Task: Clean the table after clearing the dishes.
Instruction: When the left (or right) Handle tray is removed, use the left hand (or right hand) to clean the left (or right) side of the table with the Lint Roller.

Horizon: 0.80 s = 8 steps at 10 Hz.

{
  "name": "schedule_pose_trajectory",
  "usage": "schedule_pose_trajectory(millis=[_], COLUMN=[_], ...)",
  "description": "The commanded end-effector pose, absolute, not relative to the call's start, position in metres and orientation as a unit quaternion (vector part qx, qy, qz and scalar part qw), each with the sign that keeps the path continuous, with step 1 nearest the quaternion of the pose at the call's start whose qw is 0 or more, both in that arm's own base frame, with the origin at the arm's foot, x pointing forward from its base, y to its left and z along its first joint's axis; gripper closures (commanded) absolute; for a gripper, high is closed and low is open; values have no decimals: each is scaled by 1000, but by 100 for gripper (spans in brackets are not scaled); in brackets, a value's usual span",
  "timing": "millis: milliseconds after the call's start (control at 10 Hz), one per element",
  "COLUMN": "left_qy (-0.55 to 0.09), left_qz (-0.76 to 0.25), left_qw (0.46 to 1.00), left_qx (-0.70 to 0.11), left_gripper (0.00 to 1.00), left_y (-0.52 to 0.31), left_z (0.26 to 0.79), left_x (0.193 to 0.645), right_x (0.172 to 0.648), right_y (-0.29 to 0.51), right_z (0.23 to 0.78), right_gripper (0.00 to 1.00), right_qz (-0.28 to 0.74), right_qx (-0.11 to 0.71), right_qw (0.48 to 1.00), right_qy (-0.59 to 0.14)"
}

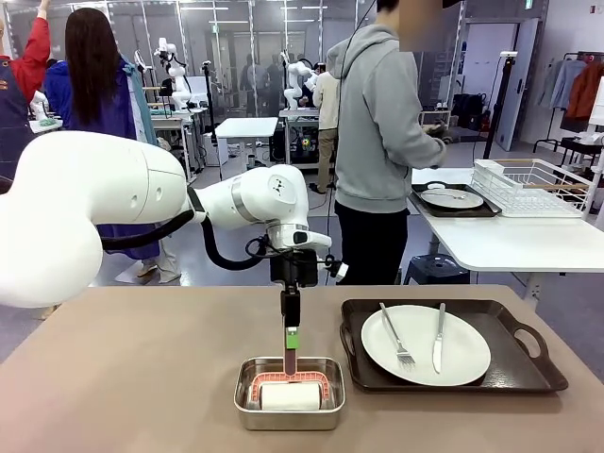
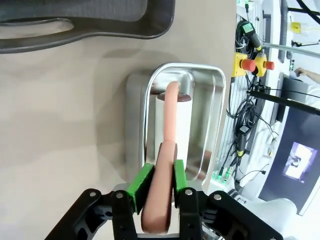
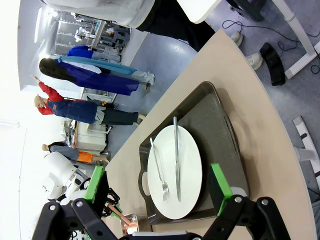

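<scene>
The left gripper [image 1: 291, 357] points down at a slant into a steel pan [image 1: 289, 423] at the near middle of the table [image 1: 142, 377]. Its green pads are clamped tight on the pink handle [image 2: 172, 107] of a white roller [image 1: 290, 397], which lies in the pan. In the left wrist view the handle runs up between the fingers [image 2: 140, 181] and curves over the roller [image 2: 185, 127], with the pan's wall [image 2: 210, 115] around it. Just right of the pan sits a dark tray [image 1: 514, 363] holding a white plate [image 1: 467, 354]. A fork [image 1: 394, 335] and a knife [image 1: 439, 338] lie side by side on the plate, apart from each other. The right gripper [image 3: 156, 182] is held off to the side of this tray with its jaws spread wide and nothing between them. A second tray [image 1: 481, 213] with a second plate [image 1: 451, 198] rests on the white table [image 1: 491, 241] at the far right, just beside a wire rack [image 1: 533, 189]. A person [image 1: 377, 123] in a grey hoodie stands past the far edge, turned toward that white table
</scene>
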<state>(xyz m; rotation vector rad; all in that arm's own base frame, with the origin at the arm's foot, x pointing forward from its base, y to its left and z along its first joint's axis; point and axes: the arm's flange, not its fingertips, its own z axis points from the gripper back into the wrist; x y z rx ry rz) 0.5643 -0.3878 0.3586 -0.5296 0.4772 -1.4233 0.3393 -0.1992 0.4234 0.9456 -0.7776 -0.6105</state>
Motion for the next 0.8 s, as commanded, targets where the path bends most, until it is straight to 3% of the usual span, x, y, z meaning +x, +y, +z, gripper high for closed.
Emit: schedule_pose_trajectory(millis=[0, 100, 200, 400, 700], left_qy=[215, 204, 197, 141, 60], left_qz=[-627, -612, -582, -539, -413], left_qw=[721, 738, 765, 812, 881], left_qx=[-203, -198, -190, -175, -223], left_gripper=[100, 100, 88, 88, 88], left_y=[-387, -384, -378, -344, -242], left_z=[377, 394, 417, 475, 529], left_x=[557, 548, 535, 517, 527], right_x=[338, 338, 338, 338, 338], right_y=[-198, -198, -198, -198, -198], right_z=[423, 423, 423, 423, 423], right_gripper=[0, 0, 0, 0, 0], right_qz=[-275, -275, -275, -275, -275], right_qx=[436, 436, 436, 436, 436], right_qw=[777, 777, 777, 777, 777], right_qy=[-362, -362, -362, -362, -362])
